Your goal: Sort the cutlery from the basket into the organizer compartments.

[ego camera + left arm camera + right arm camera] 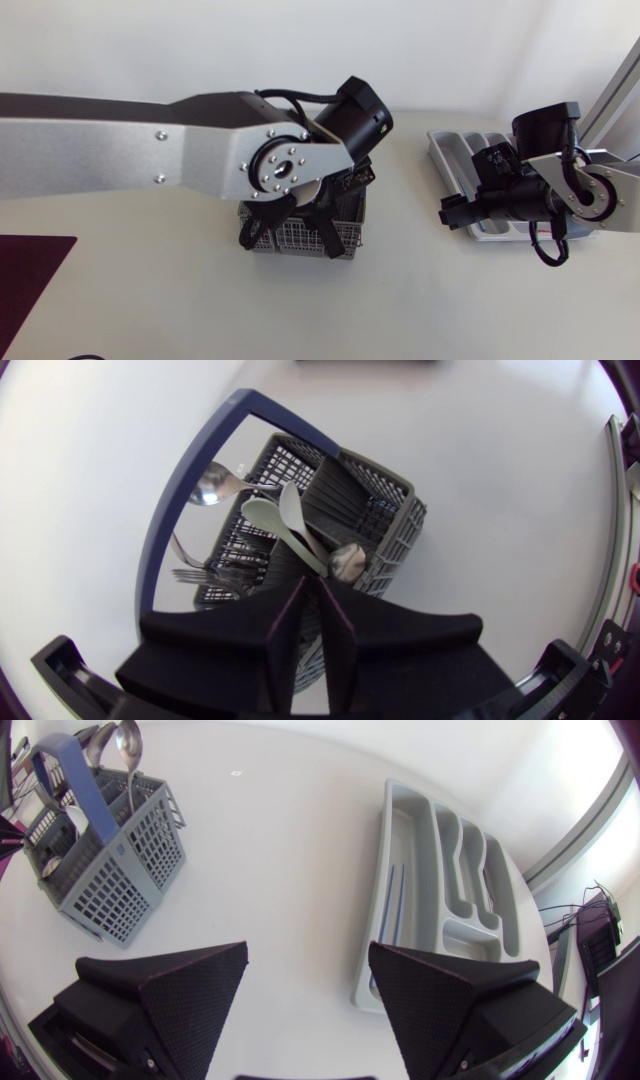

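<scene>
Biggest thing is the white tabletop (pixel 400 300); my left arm (pixel 120 140) stretches right across it from the side, and its gripper (pixel 312 585) is down over the basket (pixel 300 238); honestly can't tell from the wrist cam whether it's got hold of anything in there. My right arm (pixel 570 190) sits over at the other side, partly above the organizer (pixel 450 150); the right gripper (pixel 308 960) hangs above bare tabletop with its fingers spread wide and nothing between them, the basket off to one side ahead of it and the organizer to the other. The organizer is a grey tray with several long compartments; something thin and bluish (pixel 395 910) lies in the long one nearest the basket side. The basket is grey mesh with a blue handle (pixel 190 490) arching over it, well apart from the organizer; the cutlery's in there upright: two pale utensils (pixel 275 520) leaning together just ahead of the left gripper, a metal spoon (pixel 210 485) poking past the handle, a fork (pixel 195 573) lower down.
</scene>
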